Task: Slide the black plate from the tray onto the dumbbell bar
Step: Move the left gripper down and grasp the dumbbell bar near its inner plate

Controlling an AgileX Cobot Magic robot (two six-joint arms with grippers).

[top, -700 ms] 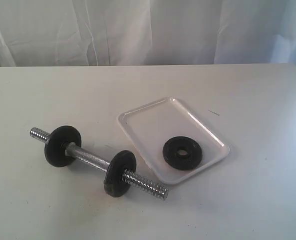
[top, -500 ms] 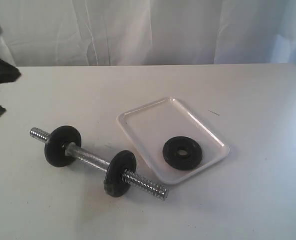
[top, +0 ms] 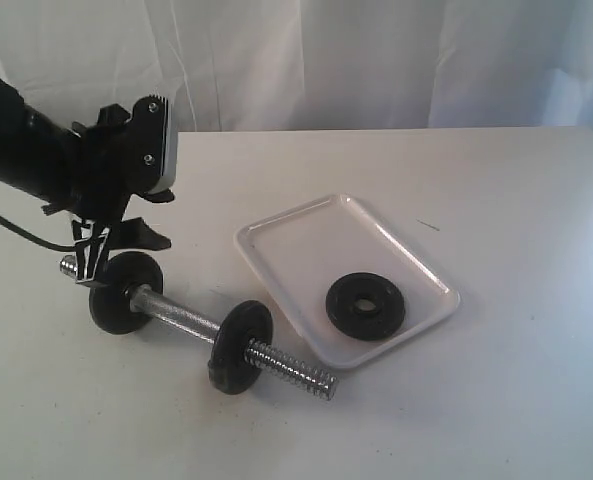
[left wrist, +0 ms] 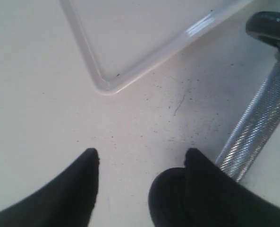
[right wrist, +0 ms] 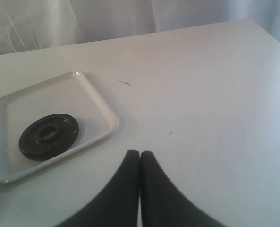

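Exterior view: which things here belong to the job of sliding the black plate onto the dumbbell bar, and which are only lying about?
For the job:
- black plate, lying in the tray
- dumbbell bar
- left gripper, open, beside the bar

Only lying about:
- disc by the left gripper, already on the bar
- disc nearer the tray, already on the bar
- white curtain at the back

the bulky matte black left arm [top: 21, 150] carries a black boxy wrist housing [top: 160, 150] with a pale grey edge, small bright silver screws and a thin black cable [top: 6, 225] looping beneath, while the black left gripper [left wrist: 140, 158] and black right gripper [right wrist: 140, 155] both have smooth tapered fingers.
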